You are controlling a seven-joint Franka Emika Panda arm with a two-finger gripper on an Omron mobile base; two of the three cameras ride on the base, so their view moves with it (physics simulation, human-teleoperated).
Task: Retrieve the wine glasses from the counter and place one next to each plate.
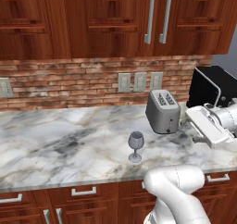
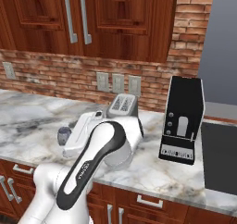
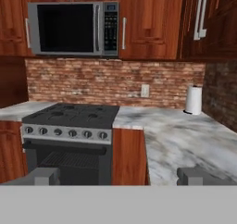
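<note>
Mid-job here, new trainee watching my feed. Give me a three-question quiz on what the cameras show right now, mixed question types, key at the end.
1. True or false: the small clear stemmed wine glass lies tipped over on the grey-veined white marble counter.
2. Multiple choice: in the left base view, the silver two-slot toaster stands to which side of the glass? A) left and nearer the front edge B) right and nearer the brick wall C) directly in front
3. Fill in: the hand view looks at a black stove with a silver ______ mounted above it.

Key: 1 false, it stands upright; 2 B; 3 microwave.

Grey-veined white marble counter (image 1: 55, 144), red brick wall (image 1: 69, 84), greyish wine glass (image 1: 135, 145)
</note>
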